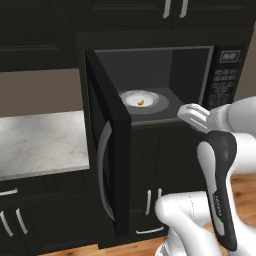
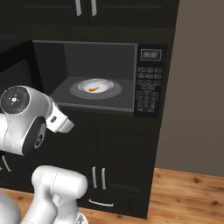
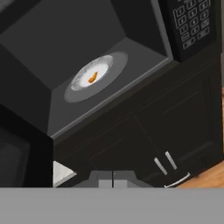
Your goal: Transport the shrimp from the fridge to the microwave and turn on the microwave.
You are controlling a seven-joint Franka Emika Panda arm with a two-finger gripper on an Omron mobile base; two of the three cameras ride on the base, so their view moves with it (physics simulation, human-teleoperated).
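The left base view looks forward and down from behind the arm, at the microwave (image 1: 165,85) from its left, past the edge of the open door (image 1: 107,145), with a marble bench (image 1: 40,142) on the left. The right base view faces the same cavity from the right, keypad (image 2: 148,89) nearly head-on. The hand view sits lower and nearer, rolled, looking down into the cavity. All three share the turntable (image 3: 94,74) and shrimp (image 3: 92,78).

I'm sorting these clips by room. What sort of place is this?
A simulated kitchen, most likely: a built-in microwave with its door open, dark cabinets below it, and a marble-look counter beside it.
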